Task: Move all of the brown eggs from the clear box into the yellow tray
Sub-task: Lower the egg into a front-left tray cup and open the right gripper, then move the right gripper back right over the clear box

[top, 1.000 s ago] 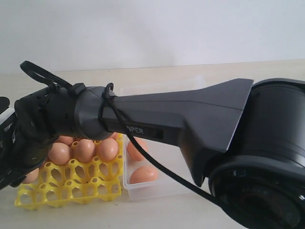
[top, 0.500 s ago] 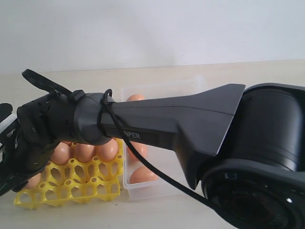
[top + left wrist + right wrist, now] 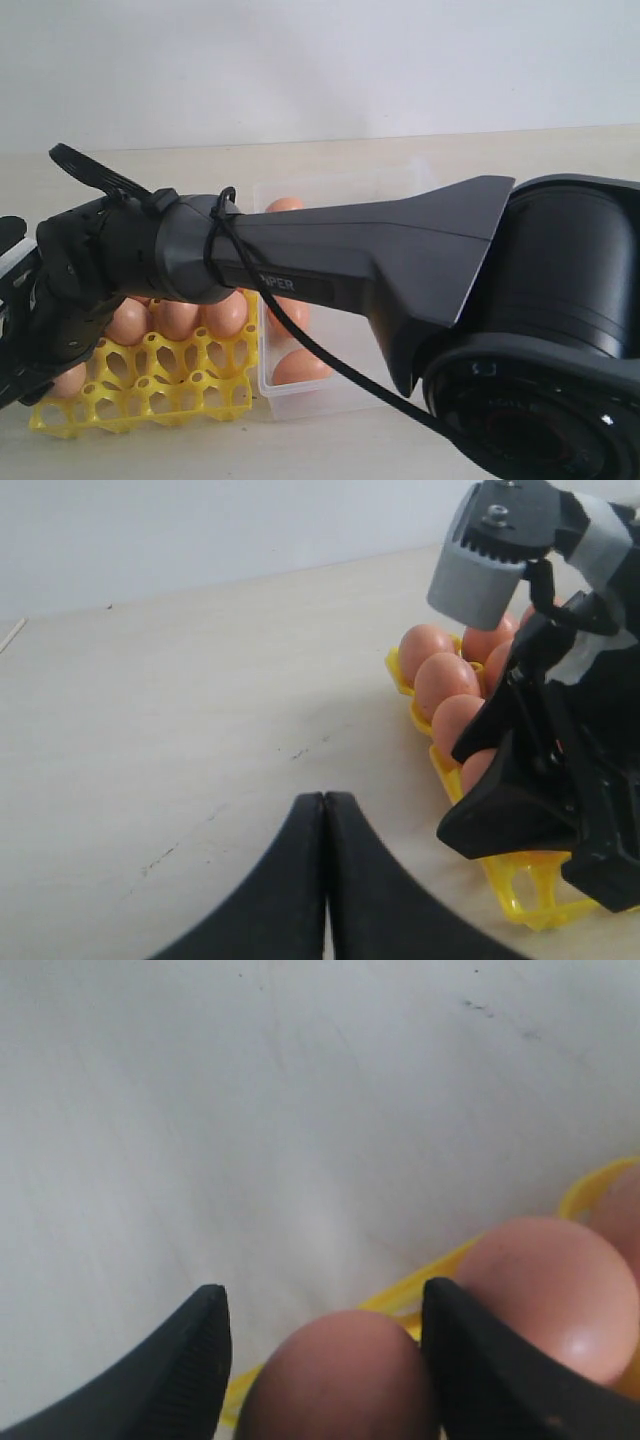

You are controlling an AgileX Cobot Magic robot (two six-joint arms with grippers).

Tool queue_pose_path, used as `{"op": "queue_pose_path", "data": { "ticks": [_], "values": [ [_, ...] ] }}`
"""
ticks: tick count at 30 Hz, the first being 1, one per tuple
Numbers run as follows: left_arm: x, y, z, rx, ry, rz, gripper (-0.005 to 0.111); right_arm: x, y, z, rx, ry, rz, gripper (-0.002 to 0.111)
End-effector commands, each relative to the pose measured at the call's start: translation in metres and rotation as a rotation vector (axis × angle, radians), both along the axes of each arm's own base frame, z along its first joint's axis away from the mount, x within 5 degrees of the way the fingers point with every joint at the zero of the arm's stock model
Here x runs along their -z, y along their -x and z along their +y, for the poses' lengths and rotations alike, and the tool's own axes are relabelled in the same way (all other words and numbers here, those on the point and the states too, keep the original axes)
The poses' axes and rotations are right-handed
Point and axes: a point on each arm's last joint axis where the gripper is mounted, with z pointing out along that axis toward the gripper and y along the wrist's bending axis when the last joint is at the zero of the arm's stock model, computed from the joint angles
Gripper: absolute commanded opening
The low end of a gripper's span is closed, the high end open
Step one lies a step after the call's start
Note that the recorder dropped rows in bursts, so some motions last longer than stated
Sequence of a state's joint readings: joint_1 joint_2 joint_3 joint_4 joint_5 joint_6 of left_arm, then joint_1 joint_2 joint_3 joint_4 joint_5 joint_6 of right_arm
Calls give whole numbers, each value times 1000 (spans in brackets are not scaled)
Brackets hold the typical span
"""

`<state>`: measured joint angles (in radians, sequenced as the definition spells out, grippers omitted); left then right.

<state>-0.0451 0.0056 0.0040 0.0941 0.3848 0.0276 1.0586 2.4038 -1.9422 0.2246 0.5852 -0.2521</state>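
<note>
Right end effector (image 3: 322, 1305): jaws spread, straddling one brown egg (image 3: 340, 1380); a gap shows on one side, so no clamp.
Left end effector (image 3: 325, 805): closed, empty, above bare counter (image 3: 180, 700).
Egg location: between the fingers, at the yellow tray (image 3: 160, 385) edge.
Clear box (image 3: 300, 398): back along the arm, with eggs yet to move.
Risk: a skewed lift drags a finger against the shell or the neighbour egg (image 3: 555, 1295), tipping one out.

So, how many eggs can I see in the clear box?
3 eggs: one at the far end above the arm, one just below the arm, one near the front wall. The arm hides much of the box, so more may be hidden.
</note>
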Motion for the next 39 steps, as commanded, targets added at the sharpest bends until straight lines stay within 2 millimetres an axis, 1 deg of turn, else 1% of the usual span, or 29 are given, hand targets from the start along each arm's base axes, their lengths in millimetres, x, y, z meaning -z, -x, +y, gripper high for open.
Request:
{"op": "queue_pose_path", "data": {
  "ticks": [1,4,7,13,16,27,32,36,39],
  "values": [
    [-2,0,0,5,8,-16,0,-7,-3,0,1,-18,-10,56],
    [-2,0,0,5,8,-16,0,-6,-2,-1,-1,-10,-1,56],
    [-2,0,0,5,8,-16,0,-11,-2,-1,4,-19,6,56],
    [-2,0,0,5,8,-16,0,-40,-2,0,18,-100,-23,56],
    [-2,0,0,5,8,-16,0,-47,-2,0,21,-120,-33,56],
    [-2,0,0,5,8,-16,0,-48,0,1,34,-139,0,56],
    [-2,0,0,5,8,-16,0,-50,4,-3,21,-103,38,56],
    [-2,0,0,5,8,-16,0,-68,9,-11,-5,-54,41,56],
    [-2,0,0,5,8,-16,0,-84,3,-23,45,8,-33,55]
  ]
}}
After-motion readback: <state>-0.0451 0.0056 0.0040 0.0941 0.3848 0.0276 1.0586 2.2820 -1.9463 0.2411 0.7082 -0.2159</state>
